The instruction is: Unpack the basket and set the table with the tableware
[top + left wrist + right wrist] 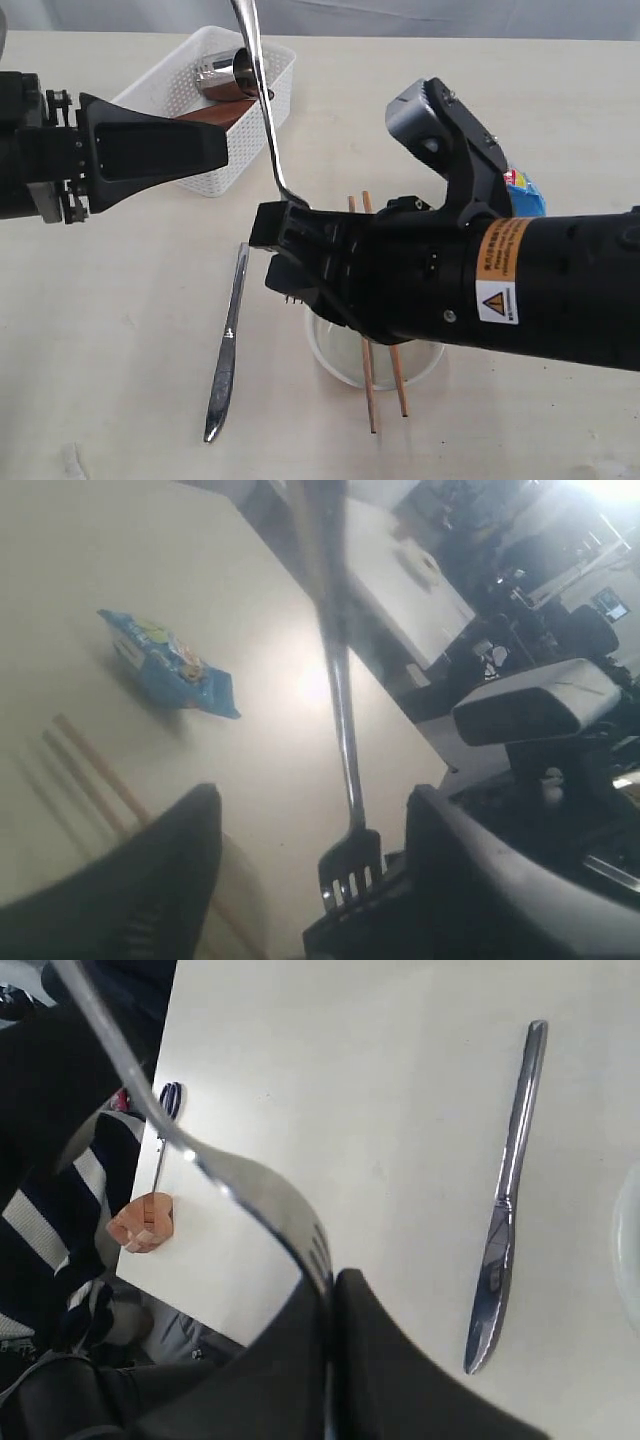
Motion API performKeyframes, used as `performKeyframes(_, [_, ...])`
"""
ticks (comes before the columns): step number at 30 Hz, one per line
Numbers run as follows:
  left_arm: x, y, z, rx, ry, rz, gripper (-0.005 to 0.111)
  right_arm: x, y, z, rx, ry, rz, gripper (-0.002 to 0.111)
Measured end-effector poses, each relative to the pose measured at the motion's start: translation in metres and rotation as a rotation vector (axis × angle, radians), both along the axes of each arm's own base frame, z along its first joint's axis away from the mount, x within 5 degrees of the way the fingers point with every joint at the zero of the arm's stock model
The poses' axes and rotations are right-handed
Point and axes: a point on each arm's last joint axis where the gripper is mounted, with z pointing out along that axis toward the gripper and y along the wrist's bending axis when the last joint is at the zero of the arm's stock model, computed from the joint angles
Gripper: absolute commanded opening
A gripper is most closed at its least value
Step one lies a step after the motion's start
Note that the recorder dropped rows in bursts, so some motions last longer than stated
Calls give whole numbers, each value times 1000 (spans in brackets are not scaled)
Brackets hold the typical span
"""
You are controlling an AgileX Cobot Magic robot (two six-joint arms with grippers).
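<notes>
Room: the table (pixel 120 330) lies bare on the near left, beside the knife (pixel 226 350). Its far edge runs just behind the basket (pixel 240 165). The basket sits far left, holding the cup (pixel 222 75) on its side and the saucer (pixel 215 115).

Fork (pixel 262 110): off the table at centre, long axis close to upright. Tines are down and the handle rises out of the top of the exterior view, leaning slightly left.

Knife: flat on the table, long axis near-to-far, broader end near.

Chopsticks (pixel 370 395): side by side across the bowl (pixel 335 355), pointing near-to-far, largely under the right arm.

Right gripper (pixel 283 235): reaches in slanting down from the right, clenched on the fork's tine end.

Left gripper (pixel 210 150): level from the left in front of the basket, jaws released and half open, with the handle passing between the fingers in the wrist view.

Snack bag (pixel 525 190): behind the right arm.
</notes>
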Motion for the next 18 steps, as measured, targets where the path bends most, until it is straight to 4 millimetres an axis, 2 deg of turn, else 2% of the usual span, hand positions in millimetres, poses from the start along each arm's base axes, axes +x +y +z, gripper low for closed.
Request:
performKeyframes(8, [6, 1, -6, 21, 26, 28, 53, 1, 2, -1, 7, -5, -1, -1])
performKeyframes(18, [8, -9, -16, 14, 84, -42, 53, 4, 8, -8, 6, 9, -11, -1])
